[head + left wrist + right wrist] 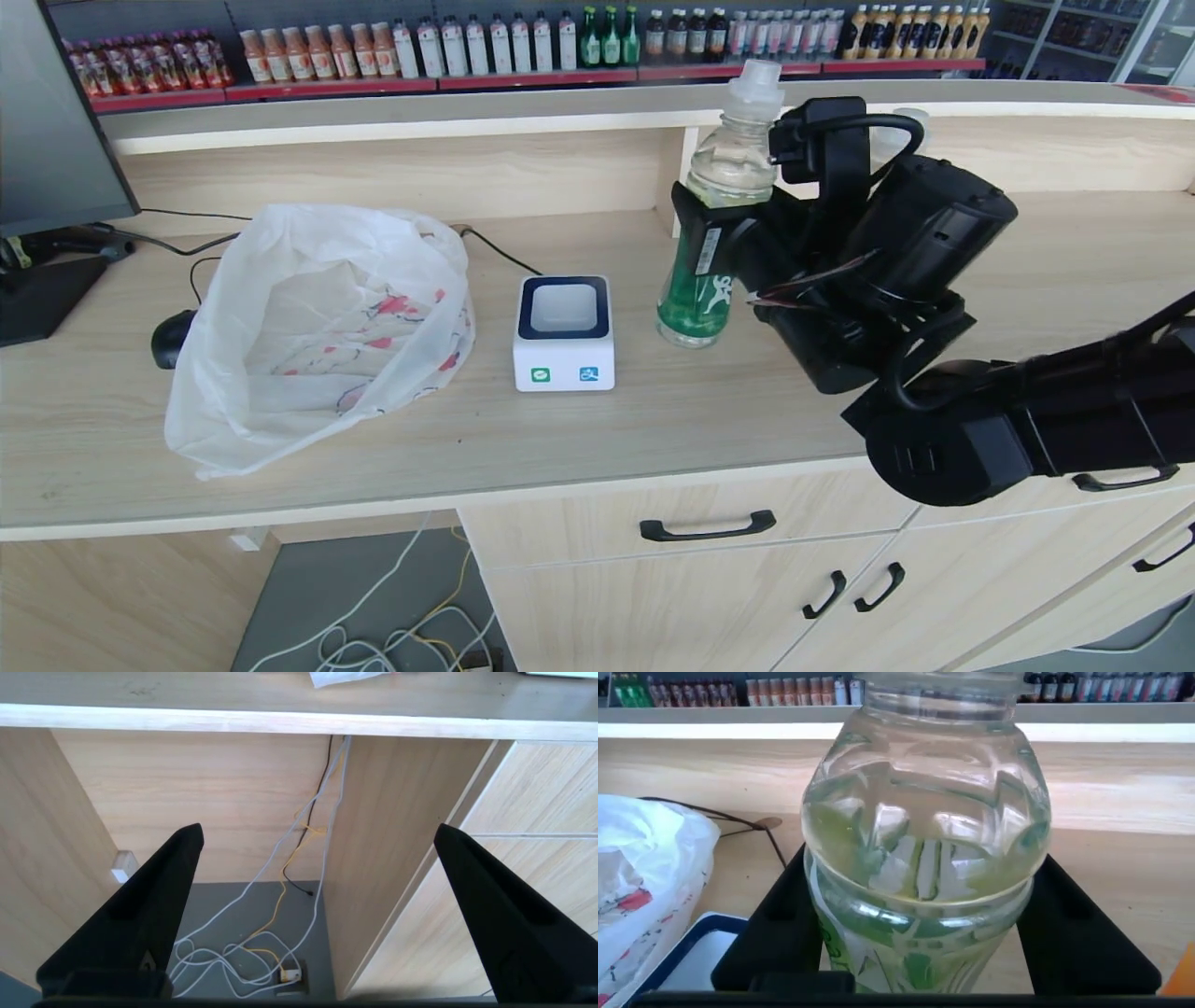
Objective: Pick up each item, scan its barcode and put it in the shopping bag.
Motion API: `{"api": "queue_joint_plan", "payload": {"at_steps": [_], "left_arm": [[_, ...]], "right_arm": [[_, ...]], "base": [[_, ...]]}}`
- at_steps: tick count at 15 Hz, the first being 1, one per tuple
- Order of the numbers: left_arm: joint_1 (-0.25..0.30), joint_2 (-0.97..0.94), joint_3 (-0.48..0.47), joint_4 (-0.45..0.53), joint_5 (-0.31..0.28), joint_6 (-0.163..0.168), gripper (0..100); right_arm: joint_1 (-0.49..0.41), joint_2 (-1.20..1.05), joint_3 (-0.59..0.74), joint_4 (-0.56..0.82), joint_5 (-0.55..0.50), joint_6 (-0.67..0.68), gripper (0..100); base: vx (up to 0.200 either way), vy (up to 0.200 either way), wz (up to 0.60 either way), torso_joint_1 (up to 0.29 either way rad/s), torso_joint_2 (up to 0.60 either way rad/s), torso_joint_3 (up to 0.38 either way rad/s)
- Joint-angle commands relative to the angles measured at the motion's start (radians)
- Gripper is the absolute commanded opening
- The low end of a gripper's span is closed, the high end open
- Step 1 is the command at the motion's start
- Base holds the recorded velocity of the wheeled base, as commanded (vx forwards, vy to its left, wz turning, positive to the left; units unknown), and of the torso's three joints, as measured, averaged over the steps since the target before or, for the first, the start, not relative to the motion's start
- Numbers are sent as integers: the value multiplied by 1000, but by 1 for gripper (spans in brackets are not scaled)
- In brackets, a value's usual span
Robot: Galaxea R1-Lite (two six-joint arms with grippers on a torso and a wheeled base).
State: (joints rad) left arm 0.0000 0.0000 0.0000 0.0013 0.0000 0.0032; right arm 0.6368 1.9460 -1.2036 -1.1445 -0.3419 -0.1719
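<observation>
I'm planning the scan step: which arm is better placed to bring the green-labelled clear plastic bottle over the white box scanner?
Right. The right gripper is clamped on the green-labelled clear plastic bottle, just beside the white box scanner. The left gripper hangs open below the light wooden counter.

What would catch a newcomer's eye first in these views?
The right claw clamped on a green-labelled bottle, cap up, just right of the white scanner in the middle of the counter. Next, the open white shopping bag lying left of the scanner.
</observation>
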Motion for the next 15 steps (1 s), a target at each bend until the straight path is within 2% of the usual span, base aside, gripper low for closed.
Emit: {"api": "queue_joint_plan", "payload": {"at_steps": [1, 5, 8, 12, 15], "left_arm": [[0, 0, 0, 0, 0, 0, 100], [0, 0, 0, 0, 0, 0, 100], [0, 0, 0, 0, 0, 0, 100], [0, 0, 0, 0, 0, 0, 100], [0, 0, 0, 0, 0, 0, 100]], "right_arm": [[12, -47, 3, -1, -2, -3, 0], [41, -148, 84, -4, -5, -23, 0], [55, -268, 236, -12, -9, -29, 0], [61, -481, 541, -72, -6, -26, 0], [67, -595, 685, -87, -6, -23, 0]], "base": [[0, 0, 0, 0, 0, 0], [0, 0, 0, 0, 0, 0], [0, 0, 0, 0, 0, 0], [0, 0, 0, 0, 0, 0], [0, 0, 0, 0, 0, 0]]}}
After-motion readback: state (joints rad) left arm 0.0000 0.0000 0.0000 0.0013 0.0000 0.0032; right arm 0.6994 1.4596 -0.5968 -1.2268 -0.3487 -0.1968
